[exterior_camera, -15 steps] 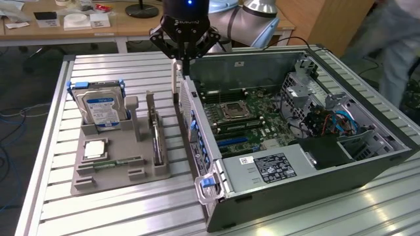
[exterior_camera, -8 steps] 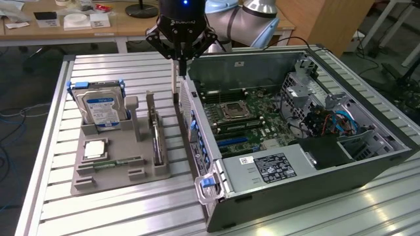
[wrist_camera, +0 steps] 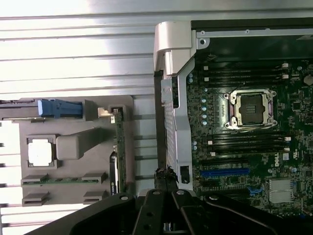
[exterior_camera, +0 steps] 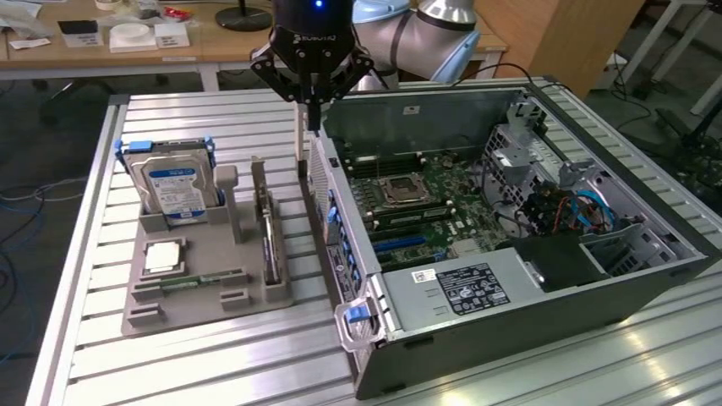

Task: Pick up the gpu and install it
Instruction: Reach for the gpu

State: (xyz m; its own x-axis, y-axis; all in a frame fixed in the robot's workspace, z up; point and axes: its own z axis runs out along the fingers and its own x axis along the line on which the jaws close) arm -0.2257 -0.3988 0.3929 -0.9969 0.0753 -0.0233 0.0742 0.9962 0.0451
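The gpu [exterior_camera: 269,230] is a thin dark card standing on edge in a slot of the grey holder [exterior_camera: 192,306], on the side nearest the computer; in the wrist view the gpu [wrist_camera: 119,147] shows its green edge. My gripper [exterior_camera: 301,167] hangs above the gap between the holder and the open computer case [exterior_camera: 373,127], its long thin fingers pressed together and shut on nothing. In the wrist view the gripper [wrist_camera: 166,172] has its tips over the case's rear wall, beside the gpu's lower end. A blue slot [wrist_camera: 225,172] lies on the motherboard inside.
The holder also carries a silver hard drive with a blue label [exterior_camera: 175,188], a square chip [exterior_camera: 164,254] and a small green memory stick [exterior_camera: 194,280]. The case lies open on the ribbed metal table [exterior_camera: 192,118]. A desk with clutter [exterior_camera: 124,38] stands behind.
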